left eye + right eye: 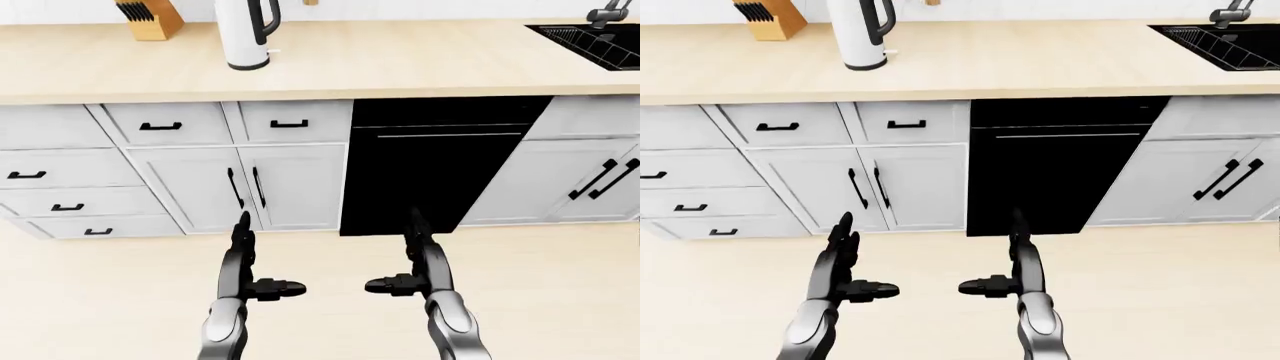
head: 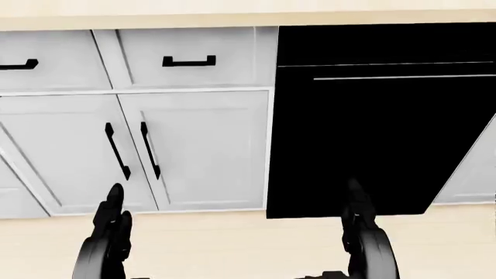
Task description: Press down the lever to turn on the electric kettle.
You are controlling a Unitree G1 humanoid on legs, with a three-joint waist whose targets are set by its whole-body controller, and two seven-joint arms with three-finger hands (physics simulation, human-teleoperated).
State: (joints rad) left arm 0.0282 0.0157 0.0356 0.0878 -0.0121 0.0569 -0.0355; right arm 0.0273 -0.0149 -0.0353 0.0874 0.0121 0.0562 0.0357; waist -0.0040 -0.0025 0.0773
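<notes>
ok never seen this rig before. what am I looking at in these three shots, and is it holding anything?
These are simulator renders from three cameras on a humanoid robot's head, looking down over its own arms. The two eye views show nearly the same wide picture; the head view looks lower, at the cabinet fronts.

The dark jointed shapes at the bottom are its three-finger hands: left hand and right hand. Both are open, empty and low over the floor, away from the counter.

On the wooden counter stand the white electric kettle with a black handle and a knife block. A black sink sits at the right. Below are white cabinets and a black dishwasher. The kettle's lever is not clearly visible.
</notes>
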